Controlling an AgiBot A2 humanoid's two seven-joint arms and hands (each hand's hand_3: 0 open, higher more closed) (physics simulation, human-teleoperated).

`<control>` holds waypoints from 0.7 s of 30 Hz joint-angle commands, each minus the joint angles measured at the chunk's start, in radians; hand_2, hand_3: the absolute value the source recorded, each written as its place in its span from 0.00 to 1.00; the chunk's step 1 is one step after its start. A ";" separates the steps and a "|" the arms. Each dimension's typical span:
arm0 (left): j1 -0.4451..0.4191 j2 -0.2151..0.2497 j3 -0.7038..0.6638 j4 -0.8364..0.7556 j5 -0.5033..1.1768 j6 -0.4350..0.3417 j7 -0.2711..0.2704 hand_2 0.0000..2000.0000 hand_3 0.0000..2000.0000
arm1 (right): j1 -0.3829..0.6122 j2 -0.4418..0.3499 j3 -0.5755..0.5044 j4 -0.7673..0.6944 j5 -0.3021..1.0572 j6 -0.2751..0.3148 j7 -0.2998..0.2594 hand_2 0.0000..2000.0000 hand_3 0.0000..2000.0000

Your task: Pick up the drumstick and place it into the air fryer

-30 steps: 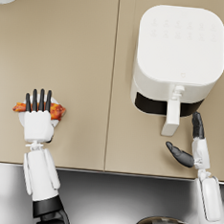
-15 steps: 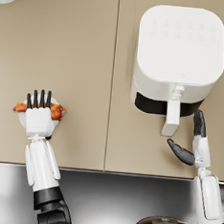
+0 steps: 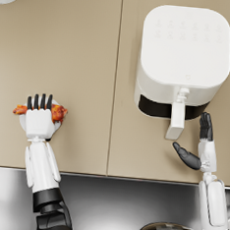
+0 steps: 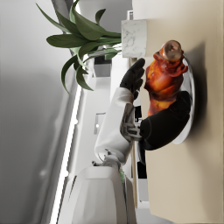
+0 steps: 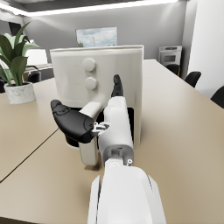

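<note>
reaching: the left hand [image 3: 39, 122] lies over the drumstick [image 3: 58, 113], which sits on a small white plate [image 4: 189, 109] on the tan surface [image 3: 92, 60].
left fingers: the fingers [image 3: 39, 101] lie straight and a little apart across the meat in the head view; in the left wrist view the thumb side curves against the drumstick's lower end, but whether it is truly clamped cannot be told.
drumstick: under and just beyond the left fingers, both ends poking out either side of them, resting on the plate.
right hand: the right hand [image 3: 202, 149] holds nothing, fingers pointing up and thumb splayed wide.
air fryer: the air fryer [image 3: 184, 54] stands beyond the right fingers, its handle [image 3: 176, 120] between thumb and fingertips, near but apart; the drawer looks shut.
step: judged as the grasp on the drumstick, not yet lifted.
next: likely needs the left fingers curling firmly round the meat, then a lift clear of the plate and a carry across toward the air fryer.
</note>
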State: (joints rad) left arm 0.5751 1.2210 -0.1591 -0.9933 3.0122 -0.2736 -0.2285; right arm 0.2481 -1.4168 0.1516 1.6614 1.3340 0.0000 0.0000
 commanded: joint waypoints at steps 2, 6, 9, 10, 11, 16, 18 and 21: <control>0.004 -0.005 0.021 0.043 0.000 0.018 -0.011 1.00 0.65 | 0.003 -0.004 -0.007 0.024 0.000 0.000 0.000 0.00 0.00; 0.013 -0.012 0.023 0.056 0.001 0.056 -0.029 1.00 1.00 | -0.002 -0.009 -0.008 -0.003 0.000 0.000 0.000 0.00 0.00; -0.039 -0.016 0.039 -0.084 -0.001 0.007 -0.024 1.00 1.00 | -0.003 -0.013 0.013 -0.071 0.000 0.000 0.000 0.00 0.00; -0.052 -0.015 0.036 -0.130 -0.001 0.030 -0.014 1.00 1.00 | -0.006 -0.013 0.018 -0.079 0.000 0.000 0.000 0.00 0.00; -0.069 -0.012 0.030 -0.200 -0.001 0.050 0.001 1.00 1.00 | -0.007 -0.015 0.025 -0.084 0.000 0.000 0.000 0.00 0.00; -0.120 -0.001 0.017 -0.434 -0.001 0.232 0.177 1.00 1.00 | -0.003 -0.024 0.033 -0.092 0.000 0.000 0.000 0.00 0.00; -0.120 0.000 0.019 -0.460 -0.044 0.247 0.204 1.00 1.00 | -0.004 -0.027 0.037 -0.111 0.000 0.000 0.000 0.00 0.00; -0.132 0.004 0.028 -0.539 -0.175 0.256 0.222 1.00 1.00 | 0.005 -0.033 0.035 -0.150 0.000 0.000 0.000 0.00 0.00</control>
State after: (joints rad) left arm 0.4331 1.2273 -0.1328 -1.4560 2.7942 -0.0160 -0.0040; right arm 0.2375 -1.4469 0.1867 1.5342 1.3340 0.0000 0.0000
